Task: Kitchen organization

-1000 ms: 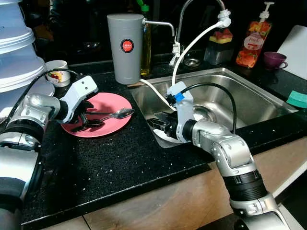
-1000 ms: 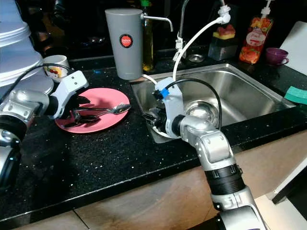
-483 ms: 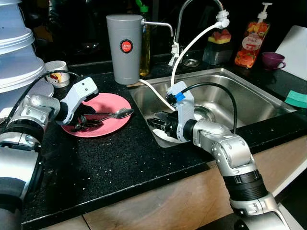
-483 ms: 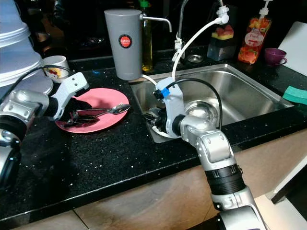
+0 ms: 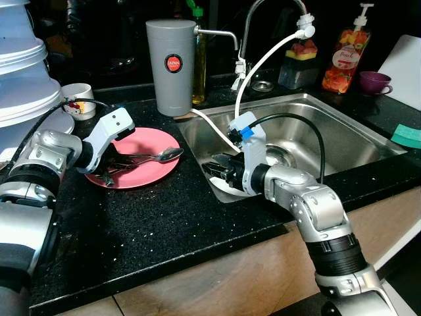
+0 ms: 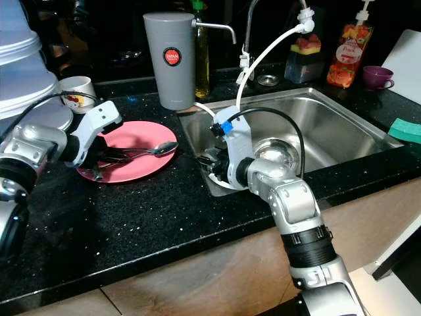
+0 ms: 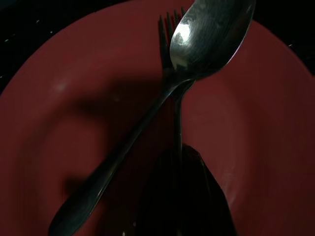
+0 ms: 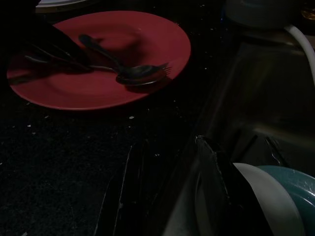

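Two black fingers of the left gripper (image 5: 108,170) sat low over the round pink plate (image 5: 152,172), closed around the handle of a silver metal fork (image 7: 175,105), judging from the left wrist view where a dark fingertip (image 7: 184,194) covered the handle's near end. A silver metal spoon (image 5: 162,156) lay crossed over that fork, its bowl toward the plate's sink-side edge, so the grip probably aimed to lift the cutlery off before the plate itself could be cleared.

The right gripper (image 5: 220,170) hovered above the lip of the stainless steel sink (image 5: 342,135), on the side nearest the pink plate. Whether its fingers were parted or clamped I cannot tell; in the right wrist view they were dark against a white dish (image 8: 258,196) and a teal one (image 8: 293,189) just inside the sink, and the gripper was holding still.

Beyond the pink plate, away from the robot, stood a tall grey cylindrical canister (image 5: 172,67) on the black speckled countertop (image 5: 164,224), with a small white patterned cup (image 5: 77,99) near the plate's far left.
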Robot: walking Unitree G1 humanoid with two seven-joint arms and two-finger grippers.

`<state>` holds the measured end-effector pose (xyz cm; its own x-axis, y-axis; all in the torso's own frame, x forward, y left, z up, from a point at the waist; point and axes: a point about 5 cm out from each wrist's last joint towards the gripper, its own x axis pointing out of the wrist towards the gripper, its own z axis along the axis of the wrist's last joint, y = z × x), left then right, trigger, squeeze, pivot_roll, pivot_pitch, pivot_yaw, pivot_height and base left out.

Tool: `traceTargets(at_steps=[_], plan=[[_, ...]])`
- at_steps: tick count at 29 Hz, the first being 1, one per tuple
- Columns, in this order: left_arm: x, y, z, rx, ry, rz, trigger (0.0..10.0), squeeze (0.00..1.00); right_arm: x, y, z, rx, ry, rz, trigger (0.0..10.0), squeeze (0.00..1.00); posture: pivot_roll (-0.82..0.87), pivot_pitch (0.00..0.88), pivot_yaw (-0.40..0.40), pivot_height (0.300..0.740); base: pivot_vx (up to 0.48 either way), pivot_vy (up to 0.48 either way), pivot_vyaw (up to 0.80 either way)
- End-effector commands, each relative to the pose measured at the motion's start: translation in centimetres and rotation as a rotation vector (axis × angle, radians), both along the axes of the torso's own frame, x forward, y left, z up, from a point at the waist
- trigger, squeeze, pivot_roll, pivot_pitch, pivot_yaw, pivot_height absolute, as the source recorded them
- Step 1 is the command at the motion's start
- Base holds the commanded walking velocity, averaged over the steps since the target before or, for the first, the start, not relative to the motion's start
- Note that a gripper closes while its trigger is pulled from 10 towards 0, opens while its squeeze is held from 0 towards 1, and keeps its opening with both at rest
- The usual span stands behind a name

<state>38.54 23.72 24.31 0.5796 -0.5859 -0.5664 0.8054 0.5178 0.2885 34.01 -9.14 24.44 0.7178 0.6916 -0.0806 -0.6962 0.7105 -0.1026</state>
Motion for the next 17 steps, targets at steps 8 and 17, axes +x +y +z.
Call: traceTargets(at_steps=[8, 17], plan=[[-0.2, -0.1, 3.7, -0.125, -0.044, -0.077, 0.0, 0.0, 0.2, 0.0, 0.2, 0.007, 0.001, 0.003, 10.0, 0.0, -0.02, 0.038, 0.031, 0.74, 0.0, 0.0, 0.0], [-0.7, 0.0, 8.7, -0.177, -0.186, -0.146, 0.0, 0.0, 0.1, 0.1, 0.2, 0.011, 0.0, 0.007, 10.0, 0.0, -0.02, 0.033, 0.031, 0.74, 0.0, 0.0, 0.0]])
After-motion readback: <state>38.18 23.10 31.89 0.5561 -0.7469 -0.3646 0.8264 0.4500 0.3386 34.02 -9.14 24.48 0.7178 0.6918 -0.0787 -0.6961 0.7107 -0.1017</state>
